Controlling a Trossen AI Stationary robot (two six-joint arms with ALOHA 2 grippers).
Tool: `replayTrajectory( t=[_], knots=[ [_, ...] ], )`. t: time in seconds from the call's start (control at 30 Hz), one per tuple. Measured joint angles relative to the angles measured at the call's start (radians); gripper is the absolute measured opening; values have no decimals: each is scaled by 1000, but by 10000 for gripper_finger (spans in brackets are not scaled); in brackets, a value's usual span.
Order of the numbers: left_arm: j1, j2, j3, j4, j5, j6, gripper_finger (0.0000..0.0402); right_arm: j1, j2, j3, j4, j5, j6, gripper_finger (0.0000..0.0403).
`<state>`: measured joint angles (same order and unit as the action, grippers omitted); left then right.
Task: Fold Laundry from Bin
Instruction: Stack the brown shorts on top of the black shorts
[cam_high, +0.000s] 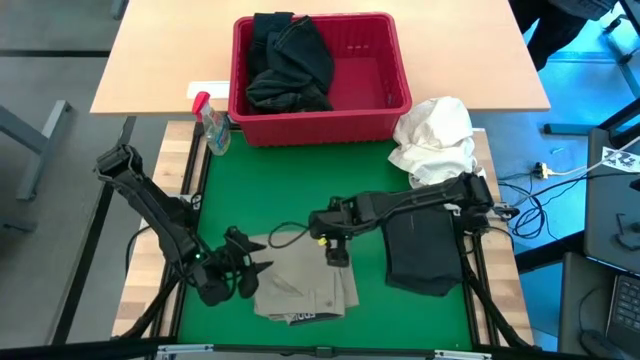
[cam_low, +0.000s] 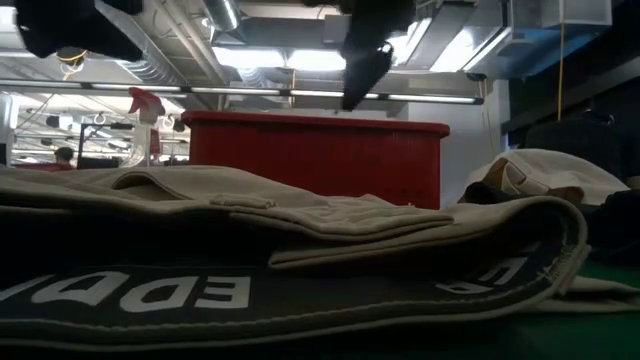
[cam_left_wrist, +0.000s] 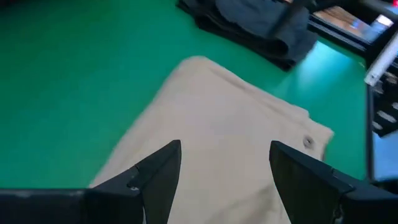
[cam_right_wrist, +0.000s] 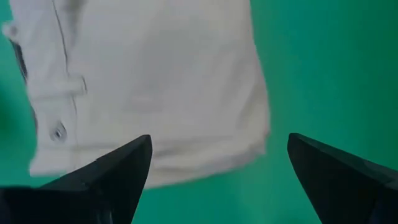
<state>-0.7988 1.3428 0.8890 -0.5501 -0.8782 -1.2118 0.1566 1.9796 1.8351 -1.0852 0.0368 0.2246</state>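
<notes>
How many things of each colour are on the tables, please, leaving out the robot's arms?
Black: 2, the pile in the bin and the folded garment on the mat.
Red: 1, the bin.
Khaki: 1, the folded garment.
White: 1, the cloth bundle.
Clear with red top: 1, the spray bottle.
Total: 7

left pincer (cam_high: 248, 272): fingers spread, raised | right pincer (cam_high: 338, 255): fingers wide apart, raised, holding nothing

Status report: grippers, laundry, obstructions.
Left gripper and right gripper open over khaki garment. Dark garment folded alongside; more in red bin. Nothing obstructing.
</notes>
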Motion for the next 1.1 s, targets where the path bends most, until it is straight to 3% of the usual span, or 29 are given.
replayTrajectory(
  t=[0.2,0.37,0.67,0.8,0.97,1.1],
  knots=[
    [86,0,0,6,-96,117,238,38,-91,-58,-76,107,-16,376],
    [172,0,0,13,-58,178,238,77,-213,-239,-14,154,23,376],
    [484,8,0,60,449,408,264,85,-418,-652,302,135,163,376],
    [616,26,-11,71,611,539,265,86,-438,-748,360,102,210,376],
    [766,72,-58,203,961,663,266,95,-439,-812,376,67,273,376],
    [824,120,-72,225,987,744,266,126,-439,-840,412,90,294,376]
  ],
)
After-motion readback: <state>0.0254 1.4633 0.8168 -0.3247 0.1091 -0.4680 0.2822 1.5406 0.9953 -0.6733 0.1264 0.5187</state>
